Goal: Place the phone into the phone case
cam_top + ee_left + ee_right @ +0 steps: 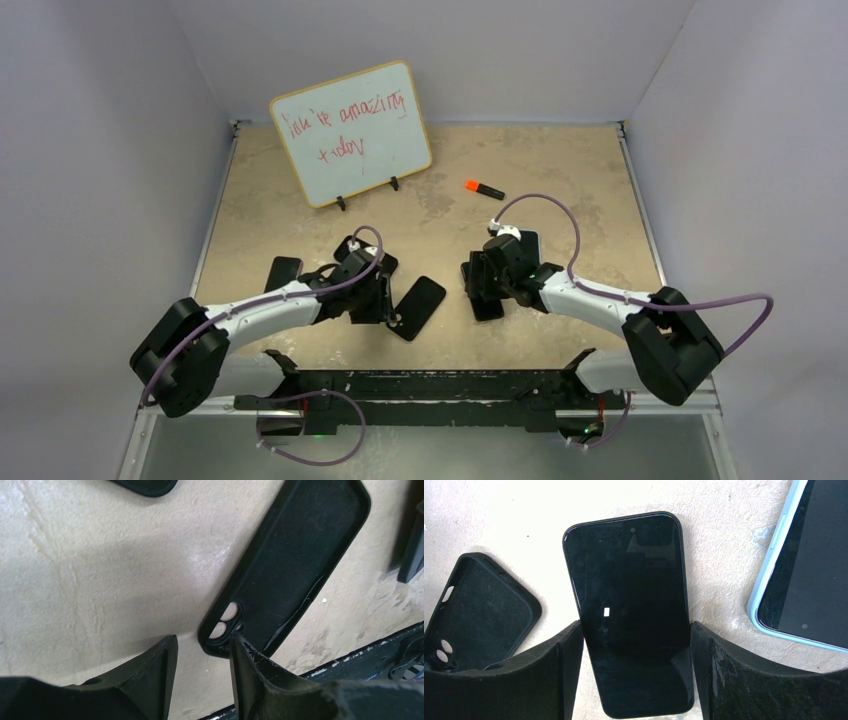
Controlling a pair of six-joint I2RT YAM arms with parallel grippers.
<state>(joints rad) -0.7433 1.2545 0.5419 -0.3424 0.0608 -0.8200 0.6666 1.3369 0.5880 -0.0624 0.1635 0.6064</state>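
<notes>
The black phone case [420, 306] lies open side up at the table's middle. In the left wrist view the case [300, 560] has its camera cut-out towards me. My left gripper [385, 302] is open at that end [202, 645]; its right fingertip [239, 647] rests at the case's edge beside the cut-out. The black phone [631, 610] lies screen up on the table to the right of the case [479, 615]. My right gripper [636, 635] is closed on the phone's [488, 305] lower half, its fingertips [574, 640] against both long edges.
A second phone in a light-blue case [804, 565] lies just right of the black phone, also in the top view [527, 243]. Another black case [283, 272] lies by the left arm. A whiteboard [350, 130] and an orange marker [484, 188] are at the back.
</notes>
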